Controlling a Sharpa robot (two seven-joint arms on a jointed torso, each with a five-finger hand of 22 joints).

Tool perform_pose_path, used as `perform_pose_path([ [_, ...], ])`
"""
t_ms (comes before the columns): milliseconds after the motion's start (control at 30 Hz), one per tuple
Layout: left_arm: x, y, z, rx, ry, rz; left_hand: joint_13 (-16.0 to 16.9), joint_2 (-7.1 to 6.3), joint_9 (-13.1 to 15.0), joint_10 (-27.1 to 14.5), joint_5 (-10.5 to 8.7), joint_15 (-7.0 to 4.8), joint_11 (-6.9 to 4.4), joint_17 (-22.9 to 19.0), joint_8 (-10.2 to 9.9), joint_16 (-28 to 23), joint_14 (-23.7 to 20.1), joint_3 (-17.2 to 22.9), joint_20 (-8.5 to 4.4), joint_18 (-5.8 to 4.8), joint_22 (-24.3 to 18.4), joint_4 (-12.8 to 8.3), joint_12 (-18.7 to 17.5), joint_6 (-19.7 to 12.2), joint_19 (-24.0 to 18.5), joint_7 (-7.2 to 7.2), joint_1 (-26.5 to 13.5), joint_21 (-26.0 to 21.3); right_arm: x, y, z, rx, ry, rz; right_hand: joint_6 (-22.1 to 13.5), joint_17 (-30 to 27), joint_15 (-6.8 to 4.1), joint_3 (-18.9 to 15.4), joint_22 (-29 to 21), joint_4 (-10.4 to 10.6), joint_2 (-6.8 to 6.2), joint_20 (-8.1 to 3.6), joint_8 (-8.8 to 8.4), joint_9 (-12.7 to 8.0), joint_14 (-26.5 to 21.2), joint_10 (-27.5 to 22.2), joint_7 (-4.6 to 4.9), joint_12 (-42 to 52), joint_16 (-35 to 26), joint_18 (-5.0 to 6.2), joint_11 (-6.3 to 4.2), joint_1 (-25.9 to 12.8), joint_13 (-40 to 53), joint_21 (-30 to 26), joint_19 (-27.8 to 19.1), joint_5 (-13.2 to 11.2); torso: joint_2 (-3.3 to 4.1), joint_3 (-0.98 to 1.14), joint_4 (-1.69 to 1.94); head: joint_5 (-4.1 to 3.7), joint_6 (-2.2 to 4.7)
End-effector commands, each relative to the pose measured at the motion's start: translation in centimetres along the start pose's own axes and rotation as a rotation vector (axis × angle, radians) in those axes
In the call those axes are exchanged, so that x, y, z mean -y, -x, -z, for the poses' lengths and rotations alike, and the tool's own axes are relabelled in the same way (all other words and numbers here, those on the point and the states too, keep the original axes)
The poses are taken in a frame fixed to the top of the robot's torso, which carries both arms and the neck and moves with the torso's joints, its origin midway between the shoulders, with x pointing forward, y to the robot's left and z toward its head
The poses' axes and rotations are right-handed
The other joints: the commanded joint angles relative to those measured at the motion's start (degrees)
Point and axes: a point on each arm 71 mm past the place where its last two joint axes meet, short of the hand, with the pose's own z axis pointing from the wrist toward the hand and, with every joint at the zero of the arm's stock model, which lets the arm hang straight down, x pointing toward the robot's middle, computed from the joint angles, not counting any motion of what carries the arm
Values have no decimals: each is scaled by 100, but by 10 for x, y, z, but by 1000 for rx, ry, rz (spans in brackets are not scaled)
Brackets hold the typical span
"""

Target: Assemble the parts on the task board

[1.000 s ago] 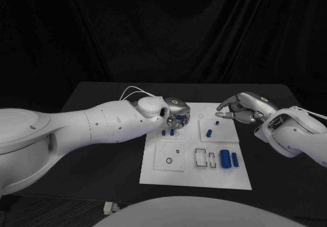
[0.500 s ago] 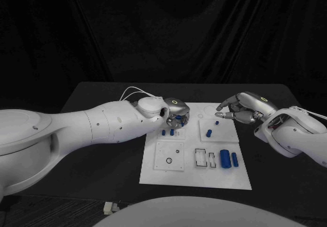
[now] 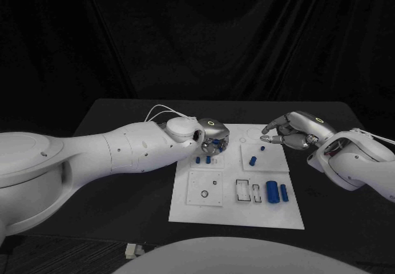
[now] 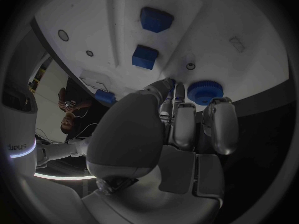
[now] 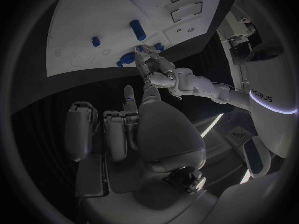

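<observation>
Nearest me on the white board [image 3: 185, 214] lie two loose blue cylinders [image 3: 271, 190], side by side just beside a pair of rectangular slots [image 3: 248, 191]. They look like small, hard plastic pieces: light, stiff, smooth enough to roll or slip, so I would judge a pinch across the round body, near its middle, the safest hold (not at the ends, where it could pivot out).

Farther up the board, two small blue blocks [image 4: 144, 56] sit on a raised square, and short blue pegs [image 3: 254, 160] rest on the neighbouring plate.

At the board's far left corner my left hand [image 3: 212, 138] is down over a blue ridged knob [image 4: 205, 92]. From the wrist camera my fingertips [image 4: 169, 84] reach the board just beside the knob, with my other fingers curled close over it; whether I truly grip it or only touch it, I cannot tell. Its ridged rim should give good purchase for turning or lifting, and it looks rigid, not fragile.

Off the board's far right edge my right hand [image 3: 290, 132] hovers above the table, fingers loosely bent and apart, grasping nothing, one fingertip [image 3: 264, 137] pointing toward the board's far corner.
</observation>
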Motion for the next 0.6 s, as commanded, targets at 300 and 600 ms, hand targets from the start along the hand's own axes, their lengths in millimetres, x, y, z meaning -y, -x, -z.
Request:
perform_pose_path([
  [300, 2, 3, 11, 102, -47, 3, -40, 19, 58, 229, 21, -50, 5, -14, 93, -7, 19, 66, -48, 33, 1062, -160, 55, 176, 19, 89, -35, 47, 1, -1, 1, -5, -4, 4, 58, 1510, -34, -32, 1145, 0, 26, 9, -10, -1, 612, 724, -2, -32, 17, 50, -84, 71, 185, -39, 18, 31, -2, 1, 2, 5, -1],
  [600, -7, 27, 39, 193, -42, -10, -95, -33, 38, 309, -74, -46, 15, -18, 39, 0, 48, 189, -49, 30, 1065, -253, 8, 130, 34, 102, -42, 55, 2, -1, 1, -5, -7, 4, 59, 1510, -34, -33, 1140, 0, 27, 9, -11, -2, 612, 724, -2, -32, 17, 53, -84, 75, 185, -52, 11, 31, -1, 1, 4, -7, -1],
])
